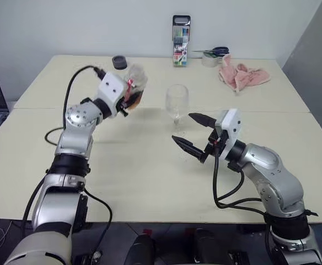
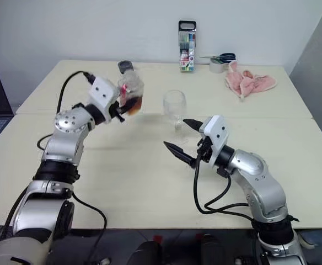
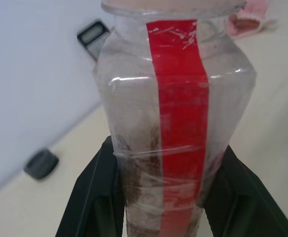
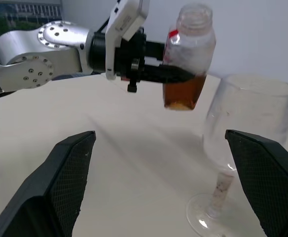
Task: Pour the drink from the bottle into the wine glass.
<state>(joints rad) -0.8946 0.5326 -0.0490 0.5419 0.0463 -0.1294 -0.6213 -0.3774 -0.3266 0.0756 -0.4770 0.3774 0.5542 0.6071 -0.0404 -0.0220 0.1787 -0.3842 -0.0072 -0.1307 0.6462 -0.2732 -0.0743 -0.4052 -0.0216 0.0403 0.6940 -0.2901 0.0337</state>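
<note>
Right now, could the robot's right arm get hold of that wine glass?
Probably yes. The right gripper has its fingers spread wide just in front of the wine glass, with only bare table between. The bottle, held off to the side by the left gripper, isn't in the way.

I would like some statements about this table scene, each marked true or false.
1. The left gripper holds the small clear plastic bottle with a red label strip off the table. True.
2. The bottle has its cap on. False: its mouth is open.
3. The right gripper is closed on the clear stemmed wine glass. False: it is open, holding nothing.
4. The wine glass is full of amber drink. False: it looks empty; the amber drink is in the bottle.
5. A pink cloth lies on the beige table. True.
</note>
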